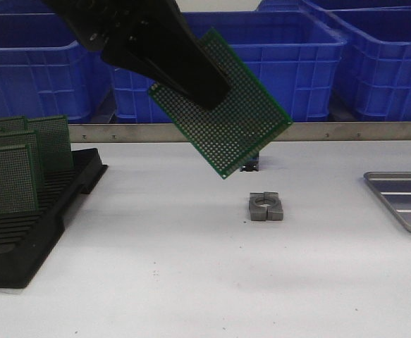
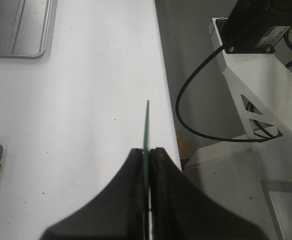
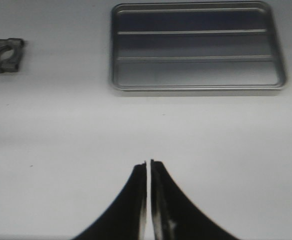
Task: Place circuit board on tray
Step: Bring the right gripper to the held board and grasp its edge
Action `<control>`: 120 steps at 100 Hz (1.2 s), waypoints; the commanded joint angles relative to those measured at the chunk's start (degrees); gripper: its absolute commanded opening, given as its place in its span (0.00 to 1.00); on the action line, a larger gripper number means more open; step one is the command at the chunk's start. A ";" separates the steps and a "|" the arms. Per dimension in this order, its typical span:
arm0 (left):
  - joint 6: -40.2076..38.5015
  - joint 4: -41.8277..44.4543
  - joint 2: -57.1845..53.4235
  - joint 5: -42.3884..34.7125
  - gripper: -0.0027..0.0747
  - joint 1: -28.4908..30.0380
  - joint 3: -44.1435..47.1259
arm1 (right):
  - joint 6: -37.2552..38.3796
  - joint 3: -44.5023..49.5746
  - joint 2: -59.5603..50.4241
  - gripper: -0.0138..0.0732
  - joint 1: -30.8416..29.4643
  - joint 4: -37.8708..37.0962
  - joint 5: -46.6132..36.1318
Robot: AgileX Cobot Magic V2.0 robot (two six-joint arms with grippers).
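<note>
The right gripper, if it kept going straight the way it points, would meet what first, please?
Probably the bare white table; the right gripper, shut and empty, points toward the tray beyond, though depth is unclear.

Electronics assembly workshop or factory bench indicated. Large blue plastic bins [image 1: 290, 63] seen lined up behind white worktable [image 1: 191, 282]. Black slotted rack [image 1: 22, 232] holding upright green perforated circuit boards [image 1: 11, 176] found left of table centre; small grey metal clamp block [image 1: 266, 207] near centre; shallow silver-grey ridged metal tray [image 1: 402, 201] at right edge.
</note>
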 commanded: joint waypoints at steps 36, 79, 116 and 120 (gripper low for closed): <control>-0.50 -5.00 -2.67 4.14 0.01 -0.55 -1.70 | -63.36 -2.70 14.02 0.70 0.03 53.69 1.30; -0.50 -6.36 -2.67 4.14 0.01 -0.55 -1.70 | -88.99 -4.70 26.20 0.70 16.16 63.23 -0.94; -0.50 -6.36 -2.67 4.14 0.01 -0.55 -1.70 | -88.99 -10.61 35.16 0.57 22.85 68.93 -1.68; -0.50 -6.36 -2.67 4.14 0.01 -0.55 -1.70 | -88.94 -10.61 35.24 0.49 22.85 69.39 -1.68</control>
